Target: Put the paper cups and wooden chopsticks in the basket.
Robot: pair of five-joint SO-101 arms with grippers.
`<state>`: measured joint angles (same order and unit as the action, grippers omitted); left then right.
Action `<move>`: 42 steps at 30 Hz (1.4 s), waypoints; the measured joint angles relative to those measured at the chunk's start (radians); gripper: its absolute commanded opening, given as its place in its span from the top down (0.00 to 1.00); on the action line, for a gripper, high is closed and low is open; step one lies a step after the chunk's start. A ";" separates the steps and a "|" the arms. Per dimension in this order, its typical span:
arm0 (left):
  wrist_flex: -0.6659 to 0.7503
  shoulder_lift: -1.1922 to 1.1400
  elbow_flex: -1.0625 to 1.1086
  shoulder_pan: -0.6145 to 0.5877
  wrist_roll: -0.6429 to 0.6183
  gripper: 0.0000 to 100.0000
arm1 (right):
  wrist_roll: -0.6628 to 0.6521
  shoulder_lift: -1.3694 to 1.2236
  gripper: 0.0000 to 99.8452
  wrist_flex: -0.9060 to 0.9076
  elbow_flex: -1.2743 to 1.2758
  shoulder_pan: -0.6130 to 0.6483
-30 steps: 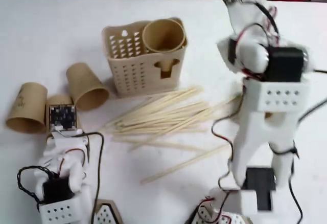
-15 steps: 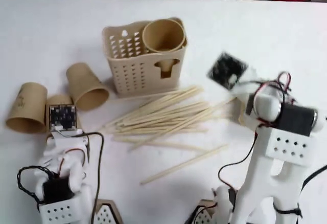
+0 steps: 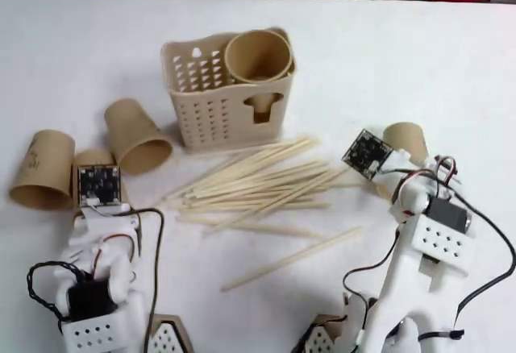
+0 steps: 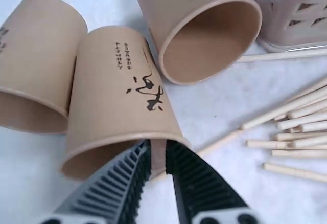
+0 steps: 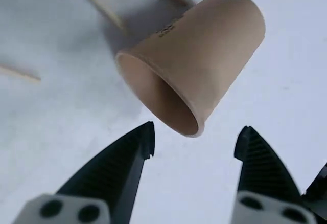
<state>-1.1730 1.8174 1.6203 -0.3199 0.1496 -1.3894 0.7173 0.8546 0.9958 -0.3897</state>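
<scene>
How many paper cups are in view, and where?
5. One upright cup is in the basket. Three lie left of it: outer cup, middle cup at the left gripper, inner cup. The fifth cup lies by the right gripper. Nested ones may hide.

bright diffuse light; table [image 3: 81, 39] glaring white; soft shadow beside paper cup [image 5: 194, 60]

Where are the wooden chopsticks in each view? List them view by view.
High view: chopsticks spread mid-table, in front of the basket.
Left wrist view: their ends lie beside the basket, past three cups.
Right wrist view: a few lie beyond a toppled cup.
Shared landmark: the white table.
</scene>
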 measured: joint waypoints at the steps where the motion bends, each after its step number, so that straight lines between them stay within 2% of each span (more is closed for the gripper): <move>1: 0.000 0.000 0.000 0.000 0.000 0.92 | 0.000 0.000 0.84 -0.034 0.025 0.002; 5: 0.000 0.000 0.000 0.000 0.000 0.92 | 0.000 0.000 0.93 -0.170 0.097 0.000; 11: 0.000 0.000 0.000 0.000 0.000 0.92 | 0.049 0.005 0.94 -0.304 0.127 0.000; 15: 0.000 0.000 0.000 0.000 0.000 0.92 | 0.124 0.003 0.98 -0.350 0.127 0.000; 23: 0.000 0.000 0.000 0.000 0.000 0.92 | 0.206 0.020 0.98 -0.359 0.124 0.000; 27: 0.000 0.000 0.000 0.000 0.000 0.92 | 0.265 0.089 0.98 -0.247 0.025 -0.012; 34: 0.000 0.000 0.000 0.000 0.000 0.92 | 0.420 0.160 0.98 0.054 -0.264 0.003; 42: 0.000 0.000 0.000 0.000 0.000 0.92 | 0.612 0.164 0.98 0.351 -0.612 0.152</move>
<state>-1.1730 1.8174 1.6203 -0.3199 0.1496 -0.7772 0.8815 1.2060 0.3836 -0.2378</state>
